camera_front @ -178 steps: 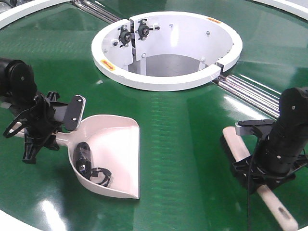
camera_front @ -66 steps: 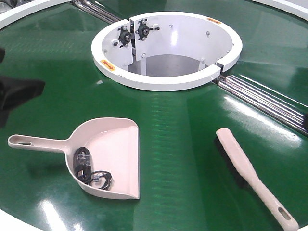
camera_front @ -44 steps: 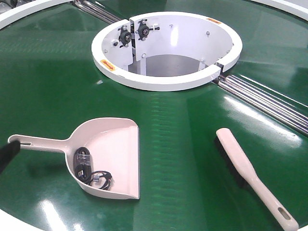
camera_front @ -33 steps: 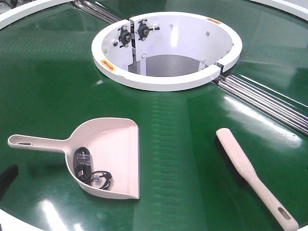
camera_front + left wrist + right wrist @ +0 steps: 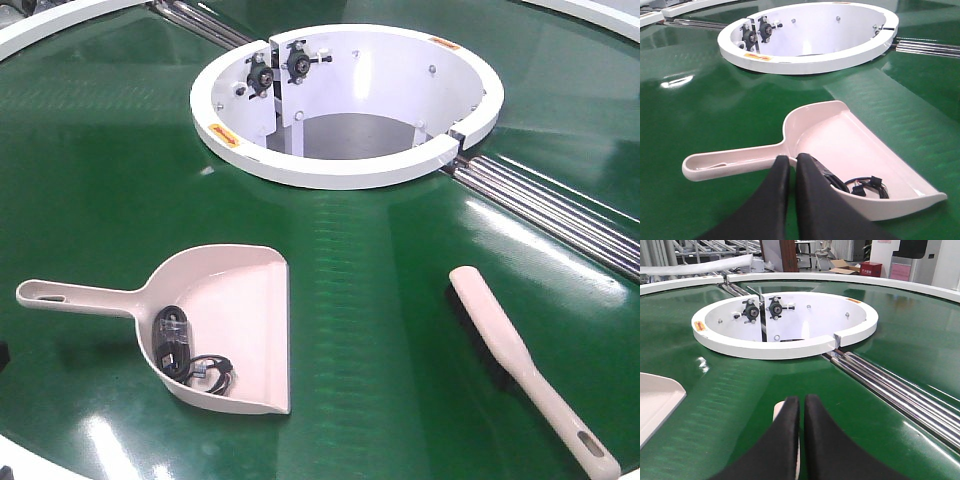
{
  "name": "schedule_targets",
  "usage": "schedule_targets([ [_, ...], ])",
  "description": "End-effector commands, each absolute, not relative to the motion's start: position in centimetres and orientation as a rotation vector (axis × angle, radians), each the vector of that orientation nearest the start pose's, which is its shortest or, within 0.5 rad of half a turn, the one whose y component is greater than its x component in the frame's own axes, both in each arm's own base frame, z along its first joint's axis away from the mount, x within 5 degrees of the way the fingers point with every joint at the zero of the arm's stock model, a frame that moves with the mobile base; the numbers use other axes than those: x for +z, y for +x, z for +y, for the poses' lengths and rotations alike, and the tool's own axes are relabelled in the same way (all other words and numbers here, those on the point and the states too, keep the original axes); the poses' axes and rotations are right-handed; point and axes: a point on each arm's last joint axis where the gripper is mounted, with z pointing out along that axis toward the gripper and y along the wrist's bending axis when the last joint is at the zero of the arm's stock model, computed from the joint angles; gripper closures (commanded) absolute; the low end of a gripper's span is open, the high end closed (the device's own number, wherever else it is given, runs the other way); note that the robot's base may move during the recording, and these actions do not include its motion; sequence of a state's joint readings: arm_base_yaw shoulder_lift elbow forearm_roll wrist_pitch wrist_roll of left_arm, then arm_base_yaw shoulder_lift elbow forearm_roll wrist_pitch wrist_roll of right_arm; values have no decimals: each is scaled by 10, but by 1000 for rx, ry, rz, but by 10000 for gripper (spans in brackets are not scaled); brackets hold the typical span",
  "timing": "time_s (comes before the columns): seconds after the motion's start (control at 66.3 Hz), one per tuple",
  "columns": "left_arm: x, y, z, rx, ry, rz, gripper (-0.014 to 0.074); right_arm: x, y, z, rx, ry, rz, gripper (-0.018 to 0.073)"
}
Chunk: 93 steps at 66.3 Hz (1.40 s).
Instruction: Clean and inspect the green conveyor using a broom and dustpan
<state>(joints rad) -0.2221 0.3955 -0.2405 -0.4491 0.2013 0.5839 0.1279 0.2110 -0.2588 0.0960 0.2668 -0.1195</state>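
- While both tools lie free on the green conveyor (image 5: pixel 360 330), the sweeping looks finished: the dustpan (image 5: pixel 235 320) sits at about 7 o'clock in the front view, handle pointing to 9 o'clock, with a small tangle of dark debris (image 5: pixel 185 355) in its back corner.
- The broom (image 5: pixel 520 360) lies well apart at about 4 o'clock, bristles on its left edge, hang hole toward the near rim.
- What remains, as a judgement, is inspection: the arms should stay clear of the belt and leave the pan level so the debris stays inside.
- The front view shows only a dark sliver of the left arm at the left edge, both tools and the white ring housing (image 5: pixel 350 160) at 12 o'clock.
- The left wrist view adds the left gripper (image 5: pixel 788 162), jaws pressed together and holding nothing, hanging just on the near side of the dustpan's handle, plus a closer look at the wires in the pan.
- The right wrist view adds the right gripper (image 5: pixel 799 402), jaws likewise together and empty, above the broom's tip, and steel rails (image 5: pixel 890 385) running toward 5 o'clock.
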Motion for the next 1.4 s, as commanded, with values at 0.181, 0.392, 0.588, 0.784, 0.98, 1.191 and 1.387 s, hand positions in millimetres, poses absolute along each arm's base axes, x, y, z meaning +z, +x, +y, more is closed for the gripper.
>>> schedule_targets([
  [0.181,266,93,-26,-129,322,1685,604,279,67,10,90,-138,1607,568],
  [0.392,266,93,-26,-129,322,1685,604,279,67,10,90,-138,1607,568],
  [0.588,266,93,-26,-129,322,1685,604,279,67,10,90,-138,1607,568],
  [0.784,254,91,-26,-157,292,1718,604,279,67,10,90,-138,1607,568],
  [0.98,230,77,-16,-133,202,1640,604,279,67,10,91,-138,1607,569],
  [1.191,195,62,-7,-84,100,1529,604,279,67,10,91,-138,1607,569],
  [1.387,194,56,-3,-40,29,1525,604,279,67,10,92,-137,1607,569],
])
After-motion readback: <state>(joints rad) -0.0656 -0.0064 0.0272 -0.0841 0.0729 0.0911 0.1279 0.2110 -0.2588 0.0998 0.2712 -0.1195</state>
